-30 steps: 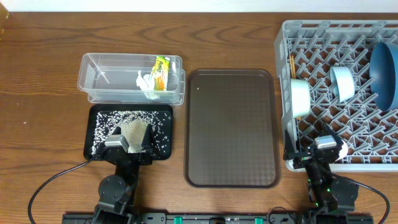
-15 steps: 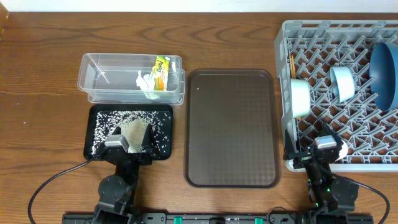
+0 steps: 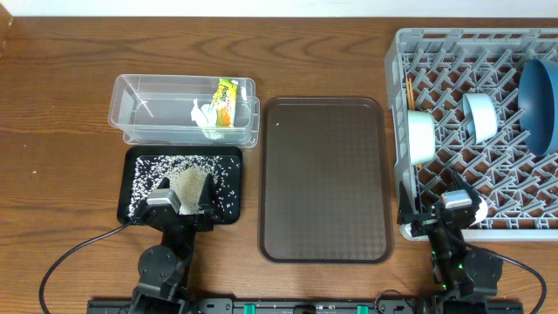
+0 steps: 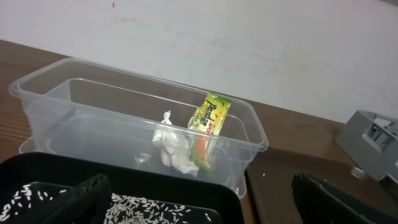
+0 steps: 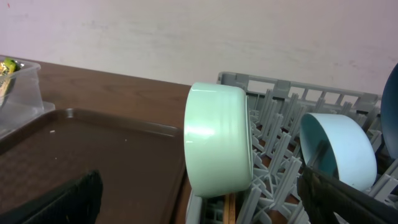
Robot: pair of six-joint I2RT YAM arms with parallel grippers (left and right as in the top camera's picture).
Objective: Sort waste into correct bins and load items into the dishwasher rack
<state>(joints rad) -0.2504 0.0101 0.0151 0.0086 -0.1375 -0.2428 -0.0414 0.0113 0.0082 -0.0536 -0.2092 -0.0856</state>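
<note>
Rice (image 4: pixel 149 202) lies under left gripper (image 4: pixel 205 202), jaws spread wide.

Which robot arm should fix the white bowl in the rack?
Probably right. The right gripper sits open at the near edge of the rack, just in front of the white green-rimmed bowl. The left gripper is over the black tray, left of the brown tray.

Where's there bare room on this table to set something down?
The brown tray between the clear tub and the rack is bare. So is the table left of both bins. Crowded: rice covers the black tray, and bowls fill the rack.
</note>
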